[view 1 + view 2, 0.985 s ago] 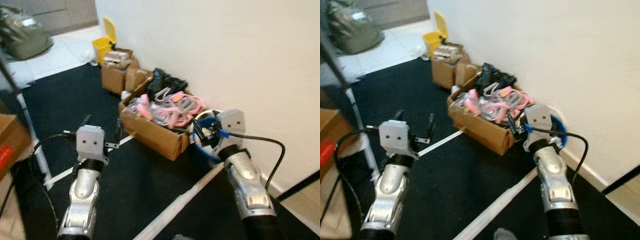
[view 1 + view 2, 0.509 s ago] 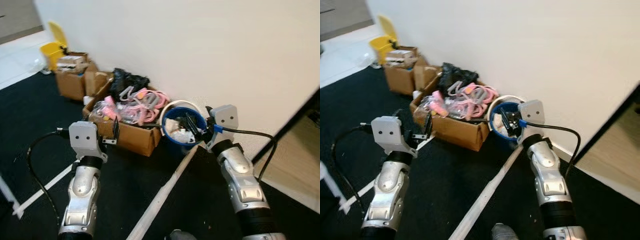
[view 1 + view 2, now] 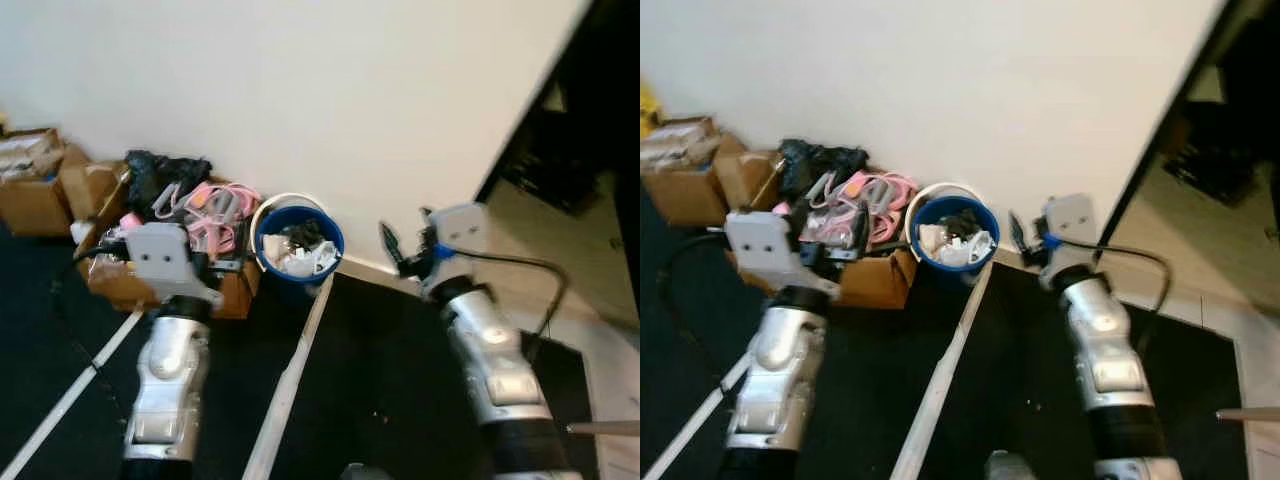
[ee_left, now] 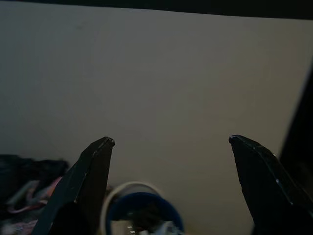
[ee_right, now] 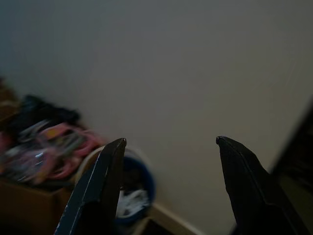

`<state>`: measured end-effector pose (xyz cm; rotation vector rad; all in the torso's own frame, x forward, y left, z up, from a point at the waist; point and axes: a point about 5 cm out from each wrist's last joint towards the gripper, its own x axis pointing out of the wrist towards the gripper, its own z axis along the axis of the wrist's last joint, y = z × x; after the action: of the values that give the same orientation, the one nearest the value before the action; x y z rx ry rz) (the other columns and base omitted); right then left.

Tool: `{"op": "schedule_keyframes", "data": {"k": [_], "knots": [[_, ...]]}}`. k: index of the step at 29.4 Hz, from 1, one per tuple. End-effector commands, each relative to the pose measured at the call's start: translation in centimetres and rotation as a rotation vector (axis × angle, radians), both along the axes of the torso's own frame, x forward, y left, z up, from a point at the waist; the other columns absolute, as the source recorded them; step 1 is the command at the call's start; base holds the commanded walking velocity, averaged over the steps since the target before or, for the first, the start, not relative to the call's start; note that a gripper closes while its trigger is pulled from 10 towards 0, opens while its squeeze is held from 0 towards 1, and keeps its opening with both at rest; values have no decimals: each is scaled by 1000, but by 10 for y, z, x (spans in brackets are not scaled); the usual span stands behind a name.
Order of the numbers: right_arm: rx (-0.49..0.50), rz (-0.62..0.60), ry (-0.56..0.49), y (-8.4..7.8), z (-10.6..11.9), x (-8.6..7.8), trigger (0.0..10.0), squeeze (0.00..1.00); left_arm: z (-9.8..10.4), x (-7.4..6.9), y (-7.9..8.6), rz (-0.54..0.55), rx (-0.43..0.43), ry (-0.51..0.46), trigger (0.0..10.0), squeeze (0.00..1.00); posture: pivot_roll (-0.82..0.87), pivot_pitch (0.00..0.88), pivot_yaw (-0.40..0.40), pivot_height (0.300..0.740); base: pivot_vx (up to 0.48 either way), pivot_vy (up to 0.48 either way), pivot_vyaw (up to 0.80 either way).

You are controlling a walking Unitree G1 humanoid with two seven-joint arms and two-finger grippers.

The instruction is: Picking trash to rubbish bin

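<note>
The rubbish bin (image 3: 297, 240), a blue bucket with a white rim, stands on the dark floor against the white wall (image 3: 300, 90) in the left eye view, holding white and dark trash (image 3: 300, 252). At its nine o'clock sits a cardboard box (image 3: 160, 275) heaped with pink items (image 3: 205, 210) and a black bag (image 3: 160, 172). The left gripper (image 3: 225, 262) hovers in front of that box; the right gripper (image 3: 395, 250) hangs at the bin's three o'clock, well apart from it. A white strip (image 3: 290, 370) runs along the floor from the bin toward six o'clock.

The right eye view shows the same layout, with more cardboard boxes (image 3: 690, 185) at ten o'clock.

In the left wrist view, the two black fingers (image 4: 88, 186) stand wide apart with nothing between them, and the bin's rim shows low against the wall.

In the right wrist view, the fingers (image 5: 98, 191) are likewise spread and empty, the bin and pink clutter blurred beyond them.
</note>
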<state>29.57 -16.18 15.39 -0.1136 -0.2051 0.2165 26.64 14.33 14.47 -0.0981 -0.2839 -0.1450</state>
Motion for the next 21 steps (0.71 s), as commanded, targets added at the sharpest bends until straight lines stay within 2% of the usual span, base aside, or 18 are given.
{"op": "schedule_keyframes", "data": {"k": [1, 6, 14, 21], "knots": [[9, 13, 23, 5, -4, -4, 10000, 0, -4, -4, 1, 5, -19, 28, 10000, 0, -13, 0, -24, 740, 0, 0, -769], [6, 27, 43, 8, -9, -8, 10000, 0, -7, -8, 2, 1, -26, 72, 10000, 0, -13, 0, -9, 740, 0, 0, -753], [10, 14, 65, 4, -9, -5, 10000, 0, -7, -2, -3, -30, -31, 78, 10000, 0, -16, 0, -21, 740, 0, 0, -754], [34, 10, 96, 4, -16, 1, 10000, 0, -9, -3, -5, -86, -16, 87, 10000, 0, -3, 0, -16, 740, 0, 0, -759]]}}
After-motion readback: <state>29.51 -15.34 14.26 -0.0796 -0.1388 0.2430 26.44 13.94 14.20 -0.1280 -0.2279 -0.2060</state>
